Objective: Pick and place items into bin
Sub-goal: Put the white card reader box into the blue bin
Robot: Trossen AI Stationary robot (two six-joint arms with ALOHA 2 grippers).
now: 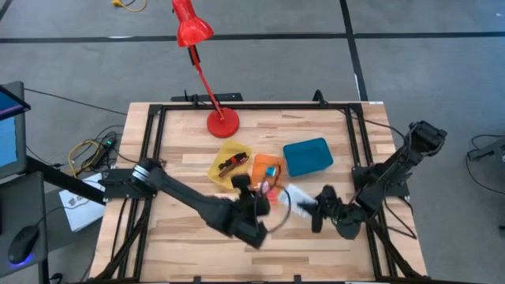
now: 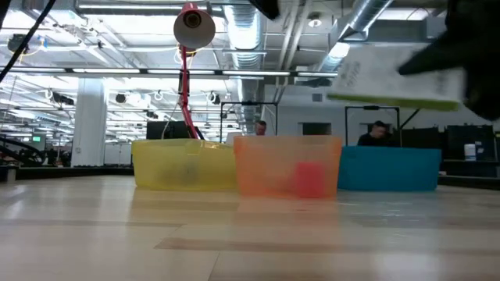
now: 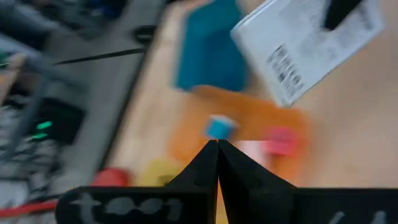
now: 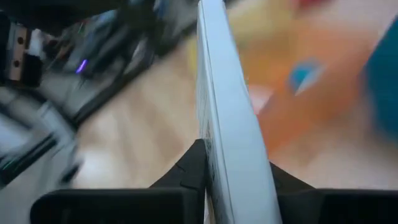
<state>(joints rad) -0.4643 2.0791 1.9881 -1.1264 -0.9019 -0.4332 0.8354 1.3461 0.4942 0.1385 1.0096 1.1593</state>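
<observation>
From above, we see three bins side by side mid-table: yellow bin (image 1: 230, 163), orange bin (image 1: 267, 172), blue bin (image 1: 308, 155). Our right gripper (image 1: 312, 208), at about five o'clock from the orange bin, is clamped on the flat white packet (image 1: 297, 197); our left gripper (image 1: 254, 207) moves near six o'clock.

At table height, the packet (image 2: 394, 74) rides well above the bin rims, we judge so it clears them.

Past the left wrist, our fingers (image 3: 217, 165) are pressed together, empty; blue cube (image 3: 218, 127) and pink cube (image 3: 280, 140) lie in the orange bin.

Past the right wrist, the packet (image 4: 224, 124) stands edge-on between the fingers, a pinch suited to something thin.
</observation>
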